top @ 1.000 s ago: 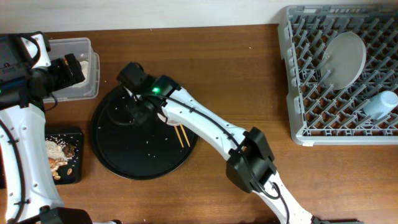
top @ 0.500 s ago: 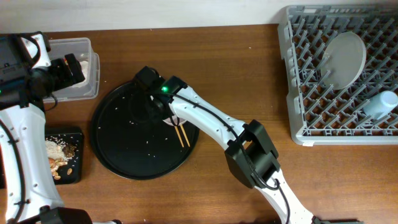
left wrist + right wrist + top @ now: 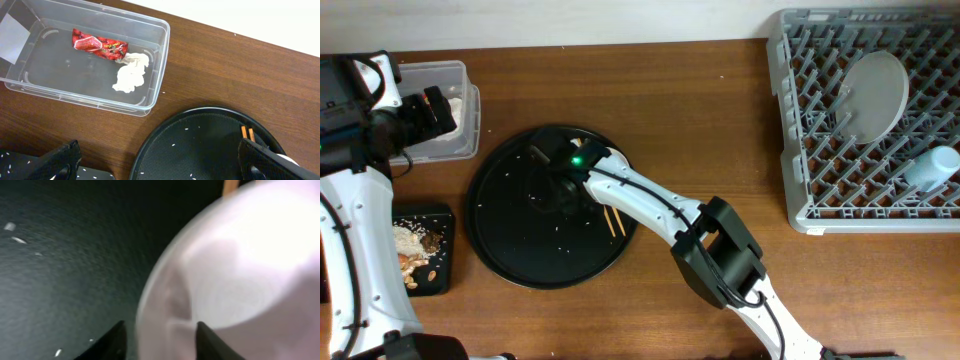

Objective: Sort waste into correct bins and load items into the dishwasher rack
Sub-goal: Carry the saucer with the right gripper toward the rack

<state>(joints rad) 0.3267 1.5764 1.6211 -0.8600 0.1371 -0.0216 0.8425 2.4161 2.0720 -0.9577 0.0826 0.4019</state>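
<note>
My right gripper (image 3: 563, 190) reaches over the round black tray (image 3: 520, 250). In the right wrist view it (image 3: 160, 332) is open and straddles the rim of the small white bowl (image 3: 235, 265), with a thin dark gap at the left finger. The two chopsticks (image 3: 612, 218) lie on the tray beside the bowl. My left gripper (image 3: 430, 108) is open and empty (image 3: 165, 162), hovering near the clear tub (image 3: 155, 75), which holds the red wrapper (image 3: 97, 45) and the white tissue (image 3: 131, 75). The black box (image 3: 420, 250) holds rice scraps. The white plate (image 3: 875, 95) and the blue cup (image 3: 932, 168) stand in the grey rack (image 3: 820, 200).
Rice grains are scattered over the tray (image 3: 200, 145). Brown table (image 3: 710, 110) lies between the tray and the rack at the right. The tub sits at the back left, the black box at the front left beside the left arm.
My right gripper has moved from the tray's back-left part toward its middle, down onto the bowl. The left arm has not moved.
</note>
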